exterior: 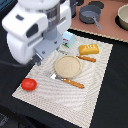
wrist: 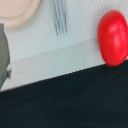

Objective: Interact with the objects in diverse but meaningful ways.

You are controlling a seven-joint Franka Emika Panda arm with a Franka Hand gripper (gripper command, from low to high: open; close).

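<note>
While the exterior view shows the whole layout, the wrist view shows only a small patch. Exterior: white arm (exterior: 35, 27) fills the view's upper left, hiding the pincer, so cannot tell if it is released or clenched. Pale mat (exterior: 95, 85) lies on the dark desk (exterior: 112, 107). Red tomato (exterior: 29, 84) sits near the mat's corner on the exterior view's left. Round tan plate (exterior: 67, 66) is mid-mat, fork (exterior: 67, 80) with orange handle just beside it. Yellow bread loaf (exterior: 89, 48) sits beyond the plate, a brown-handled knife between them. Pale-blue carton (exterior: 67, 42) is partly behind the arm. Grey pot (exterior: 89, 16) stands off the mat, well apart. Wrist: tomato (wrist: 113, 38) close up at the mat's edge (wrist: 55, 55), fork tines (wrist: 59, 16) and plate rim (wrist: 20, 12) nearby, pincer fingers not clearly seen.
</note>
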